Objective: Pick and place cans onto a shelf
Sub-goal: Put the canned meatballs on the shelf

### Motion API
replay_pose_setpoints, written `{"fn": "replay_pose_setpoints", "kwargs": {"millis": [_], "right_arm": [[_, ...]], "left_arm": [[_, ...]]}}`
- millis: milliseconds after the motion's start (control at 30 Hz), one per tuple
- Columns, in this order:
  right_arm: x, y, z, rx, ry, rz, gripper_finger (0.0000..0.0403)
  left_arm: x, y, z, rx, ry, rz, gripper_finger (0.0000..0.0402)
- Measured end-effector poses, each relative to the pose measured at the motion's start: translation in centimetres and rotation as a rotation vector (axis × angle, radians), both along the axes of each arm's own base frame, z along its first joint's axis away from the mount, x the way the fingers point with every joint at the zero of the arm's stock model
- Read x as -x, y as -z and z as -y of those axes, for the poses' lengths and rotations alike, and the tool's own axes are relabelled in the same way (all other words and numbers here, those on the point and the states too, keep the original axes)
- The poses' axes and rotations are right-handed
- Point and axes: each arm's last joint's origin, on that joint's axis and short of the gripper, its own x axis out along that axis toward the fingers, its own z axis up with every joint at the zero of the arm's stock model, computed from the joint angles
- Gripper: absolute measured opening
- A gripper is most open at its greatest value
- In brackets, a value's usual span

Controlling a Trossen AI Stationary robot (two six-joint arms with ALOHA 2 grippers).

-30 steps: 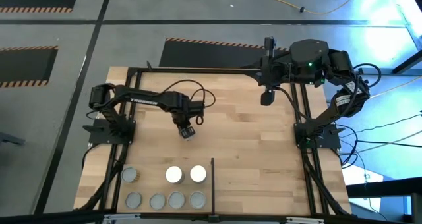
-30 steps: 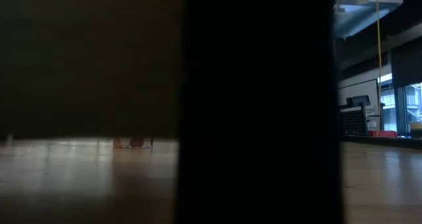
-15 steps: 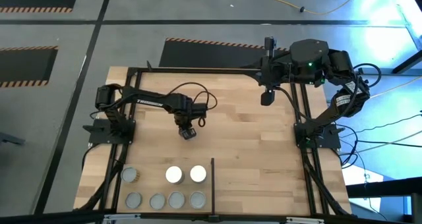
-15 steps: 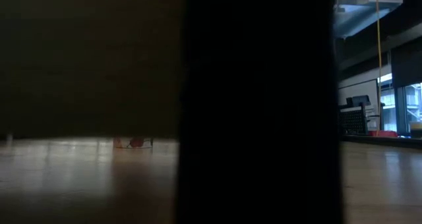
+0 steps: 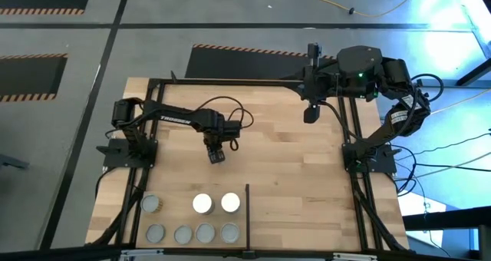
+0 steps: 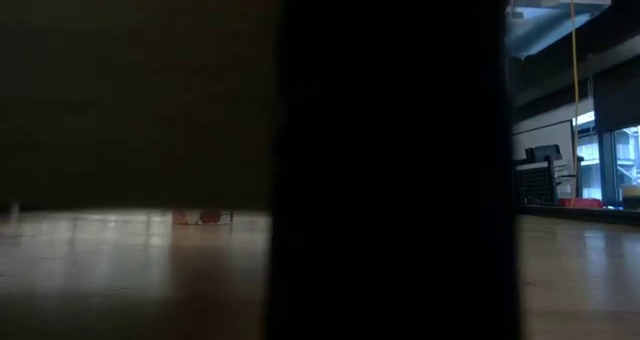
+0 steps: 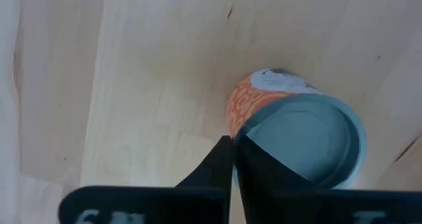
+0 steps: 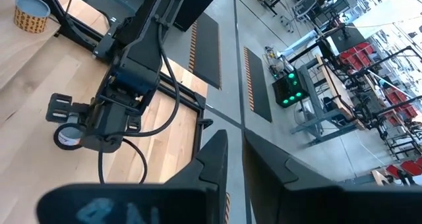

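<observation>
An orange-labelled can [image 7: 297, 141] with a grey top stands upright on the wooden table [image 5: 291, 176], left of its middle. My left gripper [image 7: 234, 157] points straight down at it, fingers shut, their tips by the can's rim. In the high view the gripper [image 5: 216, 155] covers the can. Several cans stand on the shelf [image 5: 178, 217] at the near left, two of them white-topped [image 5: 202, 203]. My right gripper [image 8: 236, 159] hangs high over the far right, a narrow gap between its fingers and nothing in it. My left gripper comes from above, pointing down, with its shut fingers [image 7: 258, 166] at the rim of the can's top [image 7: 245, 128], on one side of the can. Part of the can's rim is between the fingers. Whether the fingers touch the rim I cannot tell. The can stands upright on the table.
A black frame [image 5: 230, 81] runs round the table, and a thin black divider bar [image 5: 247, 213] stands right of the shelved cans. Bare wood lies right of the bar. Dark shapes block most of the low view. A grey-topped can [image 8: 30, 13] shows in the right wrist view.
My left gripper has sunk a little over the can and rolled about its own axis. The can's grey top, which showed under the gripper a second ago in the high view, is now covered.
</observation>
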Motion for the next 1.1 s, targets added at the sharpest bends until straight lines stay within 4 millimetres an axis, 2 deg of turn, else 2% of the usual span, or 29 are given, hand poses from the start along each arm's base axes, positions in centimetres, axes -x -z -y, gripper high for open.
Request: {"fn": "replay_pose_setpoints", "kwargs": {"millis": [233,500,700,800,933,1100], "right_arm": [[0.0,0.0,0.0,-0.001,0.001,-0.004,0.0049],[0.1,0.1,0.0,-0.002,0.000,-0.016,0.0049],[0.1,0.1,0.0,-0.002,0.000,-0.016,0.0049],[0.1,0.2,0.0,-0.014,0.004,-0.013,0.0049],[0.1,0.2,0.0,-0.026,0.009,-0.009,0.0049],[0.1,0.1,0.0,-0.026,0.009,-0.009,0.0049]], "left_arm": [[1.5,-1.1,0.2,0.024,0.065,-0.066,0.0003],[4.9,-6.2,0.8,0.081,0.085,0.011,0.0002],[8.5,-10.4,1.6,0.137,0.108,0.134,0.0001],[10.4,-11.8,2.3,0.148,0.135,0.155,0.0001],[12.3,-12.8,3.9,0.152,0.175,0.135,0.0001],[12.6,-12.9,6.2,0.164,0.250,0.129,0.0001]]}}
